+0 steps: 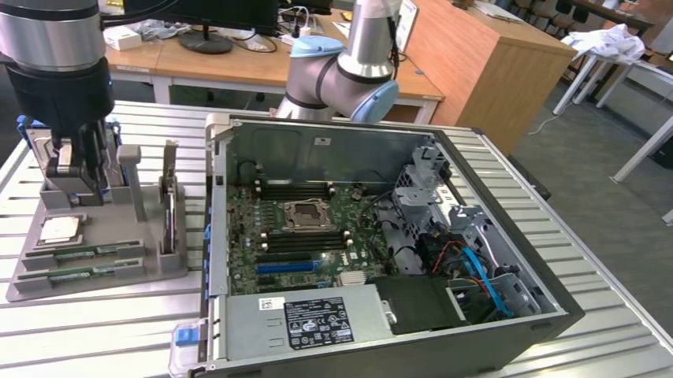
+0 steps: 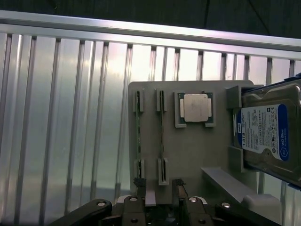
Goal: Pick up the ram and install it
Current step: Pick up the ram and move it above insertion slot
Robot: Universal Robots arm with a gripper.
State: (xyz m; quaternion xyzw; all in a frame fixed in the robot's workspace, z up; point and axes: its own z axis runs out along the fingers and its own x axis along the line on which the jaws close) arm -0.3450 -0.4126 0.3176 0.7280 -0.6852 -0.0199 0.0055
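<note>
Two green ram sticks stand on edge in slots of a grey fixture (image 2: pixel 188 150), side by side: one ram (image 2: pixel 162 134) and a second ram (image 2: pixel 138 136). In the exterior view the rams (image 1: pixel 82 252) lie at the fixture's near end. My gripper (image 2: pixel 162 200) hangs open above the fixture with nothing between its fingers (image 2: pixel 181 197). In the wrist view it lines up with the end of the ram nearer the CPU. In the exterior view the gripper (image 1: pixel 82 179) hovers over the fixture's far part.
A silver CPU (image 2: pixel 195 107) and a blue-labelled hard drive (image 2: pixel 270 134) share the fixture. An open computer case (image 1: pixel 505 236) sits to the exterior view's right, with its motherboard (image 1: pixel 305 236) and memory slots exposed. The slatted metal table (image 1: pixel 94 331) ends close to the fixture's left side in the exterior view.
</note>
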